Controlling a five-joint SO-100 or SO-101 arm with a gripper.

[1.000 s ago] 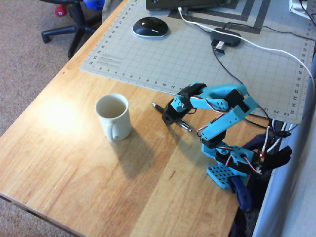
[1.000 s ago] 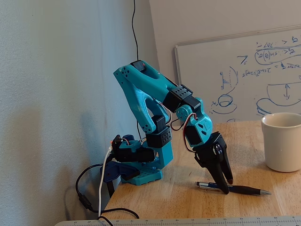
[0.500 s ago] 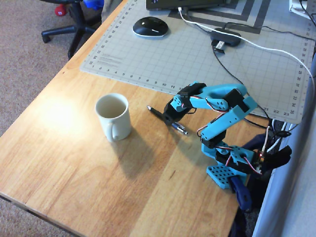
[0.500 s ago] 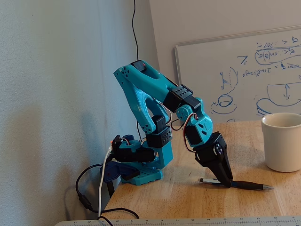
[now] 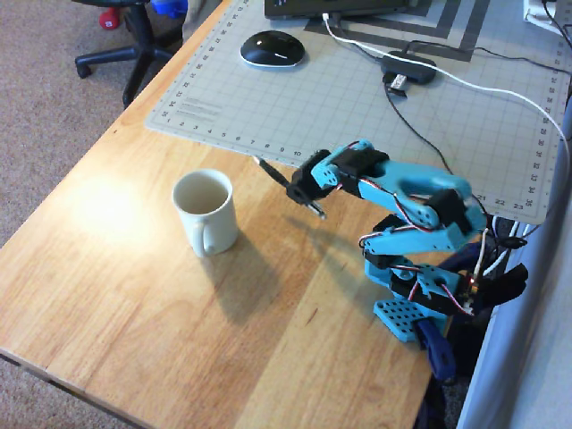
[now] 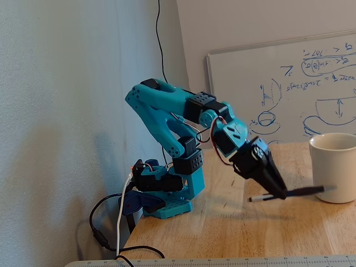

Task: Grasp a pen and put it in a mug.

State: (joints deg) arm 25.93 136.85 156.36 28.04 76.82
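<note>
Lifting off the table (image 5: 134, 295) since half a second ago, the pen (image 6: 300, 192) now hangs in the air, pinched crosswise in the closed gripper (image 6: 280, 193). Bare wood separates it from the mug (image 5: 206, 213). The pen is slim, black and roughly level, blurred in the fixed view.

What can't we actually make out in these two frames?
- Pen tip: motion-blurred in the fixed view where it crosses in front of the mug.
- Mug's right side: cut off by the fixed view's right edge.
- Mug's inside bottom: shadowed in the overhead view, contents unclear.
- Gripper contact on the pen: too small in the overhead view to see how the fingertips sit.
</note>
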